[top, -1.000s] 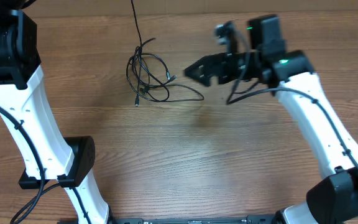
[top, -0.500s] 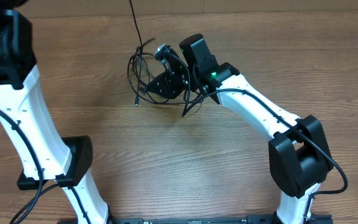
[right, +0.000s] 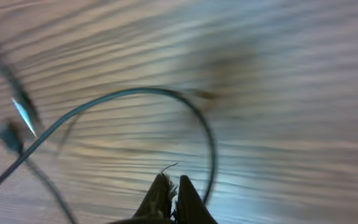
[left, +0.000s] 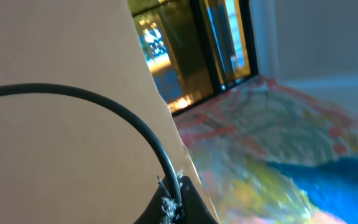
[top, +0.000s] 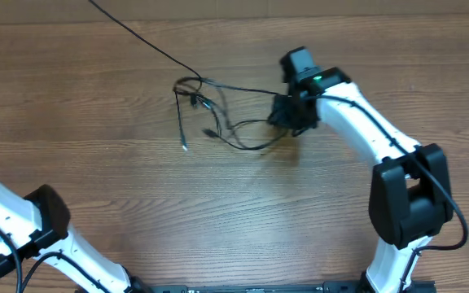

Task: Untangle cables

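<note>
The black cables [top: 189, 85] lie as a loose tangle on the wooden table, left of centre at the back. One strand [top: 137, 37] runs taut out of the overhead view at the top left. My left gripper [left: 171, 202] does not show in the overhead view; its wrist view has it shut on a black cable [left: 104, 99]. My right gripper [top: 286, 120] is shut at the tangle's right end, where three strands meet it. In the right wrist view a cable loop [right: 191, 102] curves down to the side of the shut right gripper [right: 173, 183].
My left arm's white links [top: 23, 236] cross the lower left corner. The right arm [top: 357, 122] reaches in from the lower right. Small plug ends [top: 185, 146] hang at the tangle's left side. The left wrist view faces off the table.
My right gripper went from open to shut at the tangle, then moved right, stretching the strands. The left arm swung away, and its strand now leans to the top left.
</note>
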Motion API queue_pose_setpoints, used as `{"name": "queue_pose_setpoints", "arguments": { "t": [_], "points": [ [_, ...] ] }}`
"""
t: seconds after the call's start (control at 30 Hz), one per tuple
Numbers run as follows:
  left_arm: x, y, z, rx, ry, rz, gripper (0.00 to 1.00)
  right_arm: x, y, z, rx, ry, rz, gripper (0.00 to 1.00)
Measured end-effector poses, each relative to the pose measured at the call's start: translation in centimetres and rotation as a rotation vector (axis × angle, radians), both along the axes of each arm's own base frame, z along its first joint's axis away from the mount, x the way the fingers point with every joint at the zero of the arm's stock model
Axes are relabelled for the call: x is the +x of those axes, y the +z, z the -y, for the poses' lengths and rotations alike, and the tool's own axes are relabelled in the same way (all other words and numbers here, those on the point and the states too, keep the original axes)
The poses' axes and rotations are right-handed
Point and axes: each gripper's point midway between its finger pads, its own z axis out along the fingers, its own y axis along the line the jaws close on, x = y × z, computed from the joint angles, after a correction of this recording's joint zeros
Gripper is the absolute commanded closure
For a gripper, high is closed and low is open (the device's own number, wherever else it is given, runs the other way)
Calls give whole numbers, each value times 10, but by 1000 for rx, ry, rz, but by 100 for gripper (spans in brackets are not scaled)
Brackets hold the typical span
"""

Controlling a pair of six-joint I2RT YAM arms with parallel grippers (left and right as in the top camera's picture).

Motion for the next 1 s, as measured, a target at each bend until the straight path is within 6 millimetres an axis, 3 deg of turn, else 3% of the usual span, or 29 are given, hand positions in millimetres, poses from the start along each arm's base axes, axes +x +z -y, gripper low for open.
{"name": "queue_pose_setpoints", "arguments": {
  "t": [0.1, 0.13, 0.33, 0.53, 0.8, 0.9, 0.97, 1.0],
  "points": [
    [-10, 0, -22, -20, 40, -3, 96, 5, -2, 37, -25, -84, -24, 96],
    [-15, 3, -30, -23, 56, 7, 96, 9, -2, 58, -31, -132, -32, 96],
    [-44, 23, -59, -13, 124, 90, 96, 19, -3, 122, -41, -247, -32, 96],
    [-62, 33, -74, -34, 155, 130, 96, 20, -2, 127, -10, -196, -26, 96],
    [-61, 24, -87, -63, 199, 98, 96, 19, -1, 122, 4, -155, -23, 94],
    [-53, 8, -92, -60, 226, 27, 96, 19, 0, 117, 29, -131, -21, 93],
    [-44, -15, -95, -62, 244, -64, 96, 19, 0, 114, 44, -119, -21, 93],
    [-35, -37, -93, -88, 247, -153, 96, 19, 0, 113, 52, -113, -19, 93]
  ]
}}
